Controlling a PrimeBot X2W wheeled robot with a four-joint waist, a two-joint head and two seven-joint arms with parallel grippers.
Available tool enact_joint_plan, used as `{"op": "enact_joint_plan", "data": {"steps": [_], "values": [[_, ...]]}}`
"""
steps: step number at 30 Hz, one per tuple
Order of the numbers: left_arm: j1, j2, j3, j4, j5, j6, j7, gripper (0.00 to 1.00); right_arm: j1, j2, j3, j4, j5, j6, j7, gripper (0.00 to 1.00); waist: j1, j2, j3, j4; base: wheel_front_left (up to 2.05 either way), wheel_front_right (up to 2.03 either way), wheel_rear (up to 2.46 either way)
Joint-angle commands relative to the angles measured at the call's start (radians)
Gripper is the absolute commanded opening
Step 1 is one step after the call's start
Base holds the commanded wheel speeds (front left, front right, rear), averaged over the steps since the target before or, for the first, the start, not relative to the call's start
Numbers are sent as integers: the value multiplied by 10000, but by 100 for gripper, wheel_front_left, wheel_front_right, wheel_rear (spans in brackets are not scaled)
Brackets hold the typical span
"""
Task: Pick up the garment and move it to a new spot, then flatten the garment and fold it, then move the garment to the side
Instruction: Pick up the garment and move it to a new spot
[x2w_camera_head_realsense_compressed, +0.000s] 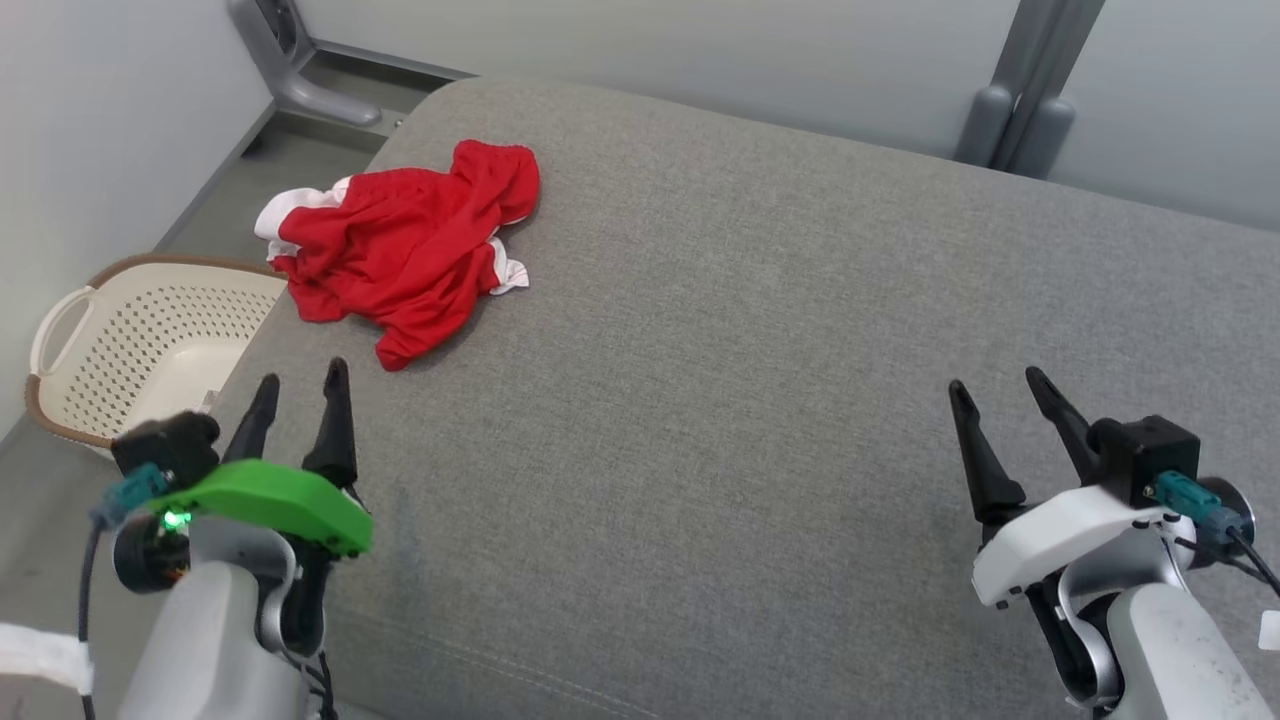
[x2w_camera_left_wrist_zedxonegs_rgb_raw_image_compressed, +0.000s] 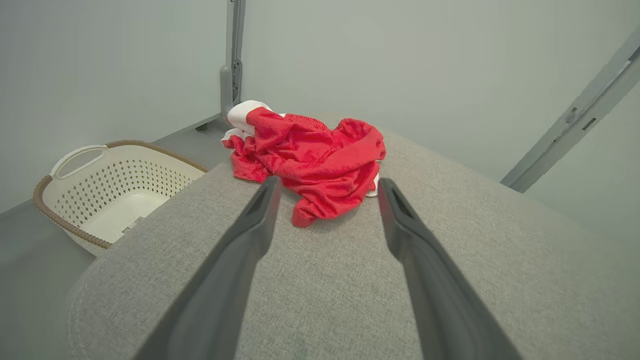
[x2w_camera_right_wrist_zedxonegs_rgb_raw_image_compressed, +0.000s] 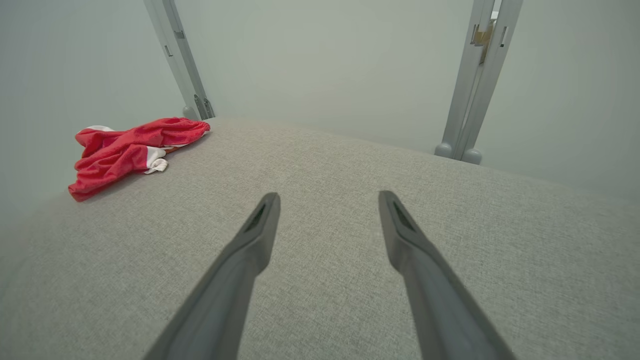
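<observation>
The garment (x2w_camera_head_realsense_compressed: 405, 265) is lying crumpled at the far left corner of the grey cushion (x2w_camera_head_realsense_compressed: 760, 380) (untouched), while the left gripper (x2w_camera_head_realsense_compressed: 302, 372) and right gripper (x2w_camera_head_realsense_compressed: 995, 379) are hanging with jaws spread wide, so the pickup seems to be awaiting the left's forward reach.

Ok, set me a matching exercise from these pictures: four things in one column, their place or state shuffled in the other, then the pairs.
Column one
1. garment
2. basket
3. left gripper
4. right gripper

Column two
A. on the floor beside the grey cushion
B. open, white cover behind its fingers
C. crumpled, near the cushion's far left corner
D. open, green cover behind its fingers

Pairs: 1-C, 2-A, 3-D, 4-B
</observation>
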Motion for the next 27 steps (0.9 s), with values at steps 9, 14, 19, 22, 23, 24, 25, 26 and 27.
{"op": "enact_joint_plan", "data": {"steps": [9, 14, 19, 22, 23, 24, 25, 26, 27], "values": [[-3388, 735, 581, 2786, -1261, 191, 1546, 100, -888, -600, 292, -1048, -46, -18, 664, 100, 0, 0, 2344, -1628, 0, 0, 0], [-4583, 1199, 970, 3715, -1580, 408, 1904, 100, -1019, -712, 226, -1556, -83, -18, 850, 100, 0, 0, 3181, -2309, 0, 0, 0], [-5400, 1702, 1173, 4451, -1716, 788, 2337, 100, -983, -814, 74, -2202, -225, -18, 1049, 100, 0, 0, 3833, -2860, 0, 0, 0], [-5606, 1948, 1077, 4806, -1552, 982, 2522, 100, -818, -891, 14, -2500, -274, -18, 1141, 100, 0, 0, 4015, -3046, 0, 0, 0], [-5624, 1988, 1102, 5005, -1584, 1117, 2675, 100, -775, -891, 31, -2596, -249, -18, 1168, 100, 0, 0, 4063, -3135, 0, 0, 0], [-5645, 2001, 1106, 5127, -1601, 1218, 2800, 100, -739, -895, 29, -2662, -231, -18, 1177, 100, 0, 0, 4080, -3188, 0, 0, 0], [-5659, 2057, 1089, 5276, -1579, 1342, 2947, 100, -710, -896, 49, -2732, -224, -18, 1212, 100, 0, 0, 4089, -3252, 0, 0, 0], [-5665, 2074, 1079, 5386, -1587, 1417, 3077, 100, -694, -881, 30, -2791, -225, -18, 1226, 100, 0, 0, 4091, -3292, 0, 0, 0], [-5679, 2103, 1082, 5497, -1612, 1492, 3170, 100, -672, -867, 16, -2848, -215, -18, 1228, 100, 0, 0, 4087, -3327, 0, 0, 0]]}}
